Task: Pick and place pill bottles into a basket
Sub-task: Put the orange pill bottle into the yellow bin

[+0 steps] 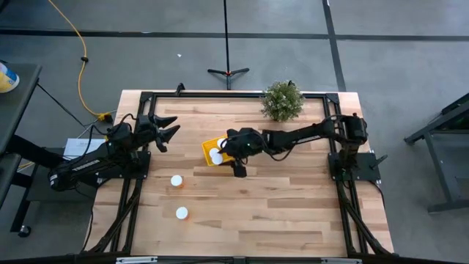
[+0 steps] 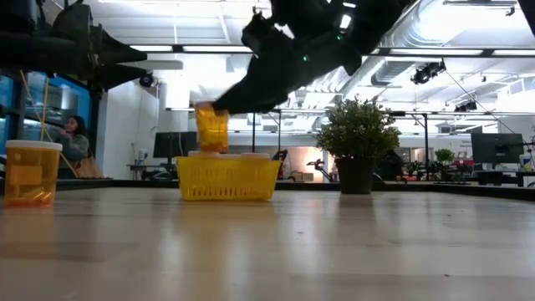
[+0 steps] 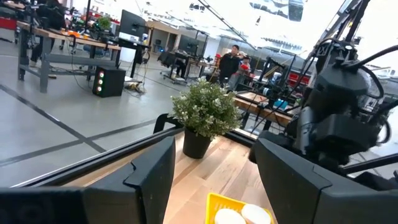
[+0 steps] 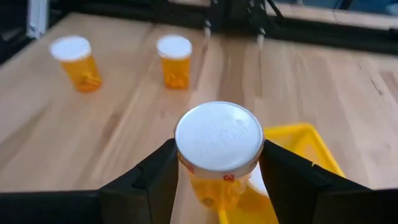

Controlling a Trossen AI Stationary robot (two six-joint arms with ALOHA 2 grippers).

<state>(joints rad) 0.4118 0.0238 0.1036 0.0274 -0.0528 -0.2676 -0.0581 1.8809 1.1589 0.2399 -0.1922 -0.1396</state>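
Observation:
My right gripper (image 1: 223, 149) is shut on a pill bottle (image 4: 219, 140) with a white cap and orange body, over the yellow basket (image 1: 208, 150). In the low view the bottle (image 2: 211, 127) hangs above the left part of the basket (image 2: 227, 179). White caps of other bottles (image 3: 241, 215) show inside the basket. Two more bottles stand upright on the table (image 1: 176, 180) (image 1: 182, 213); they also show in the right wrist view (image 4: 76, 62) (image 4: 175, 60). My left gripper (image 1: 174, 126) is open and empty, raised at the table's left. My right gripper pinches the bottle between its two fingers (image 4: 160, 177), on the orange body's sides just below the white cap (image 4: 205, 182). The fingers slant down from the table's right side. The bottle stays upright, cap up, lifted clear above the basket.
A green potted plant (image 1: 282, 100) stands at the table's far edge, right of the basket. The black frame rail (image 1: 220, 95) runs along the far side. People and benches show in the room beyond the table (image 2: 73, 142).

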